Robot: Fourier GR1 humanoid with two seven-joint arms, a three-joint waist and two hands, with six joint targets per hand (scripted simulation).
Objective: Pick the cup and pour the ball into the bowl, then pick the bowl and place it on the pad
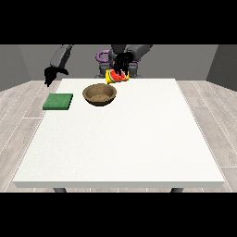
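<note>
The robot hand (121, 62) at the view's right grips the tipped cup (117, 76), just behind the bowl (99, 94).

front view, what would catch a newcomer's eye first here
First the bright yellow and red cup, held tilted above the table's far edge by the black hand at the view's right, just behind the brown wooden bowl. Next the green pad lying flat near the white table's left edge, with the other hand hanging beyond that corner.
</note>
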